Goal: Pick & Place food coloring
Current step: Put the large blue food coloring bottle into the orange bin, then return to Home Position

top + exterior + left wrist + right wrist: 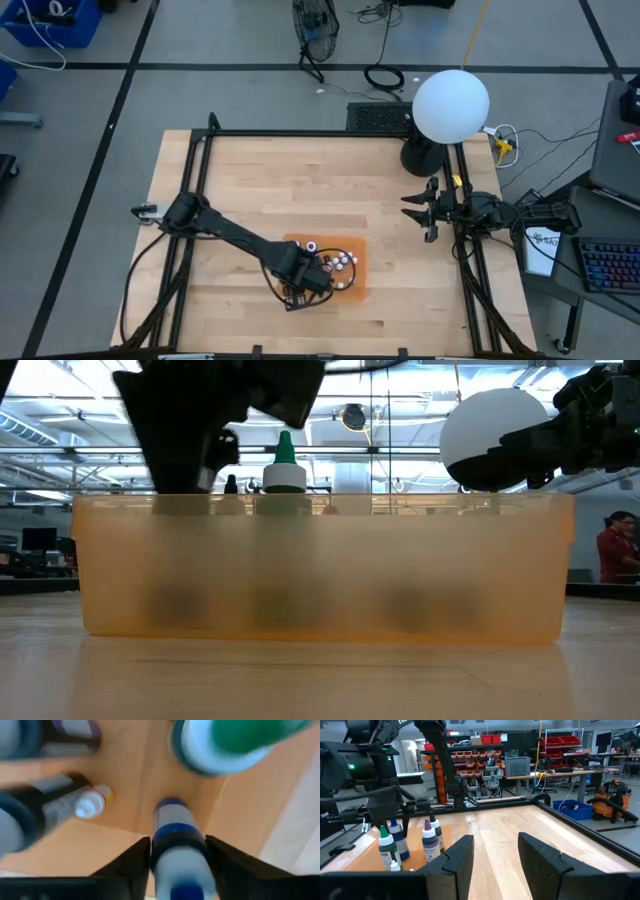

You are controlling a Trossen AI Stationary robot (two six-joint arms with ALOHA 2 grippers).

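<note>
High view: left gripper (318, 283) sits over the orange tray (357, 250), lower centre of frame, covering some of the food coloring bottles (340, 264). Left wrist view alone shows a blue bottle (176, 845) between its fingers (131, 862), long axis running along them; grip or gap is unclear. Low view shows the green-tipped bottle (284, 468) upright, bodies blurred behind the tray wall. Right gripper (428, 209), mid-right, stands open and empty.
</note>
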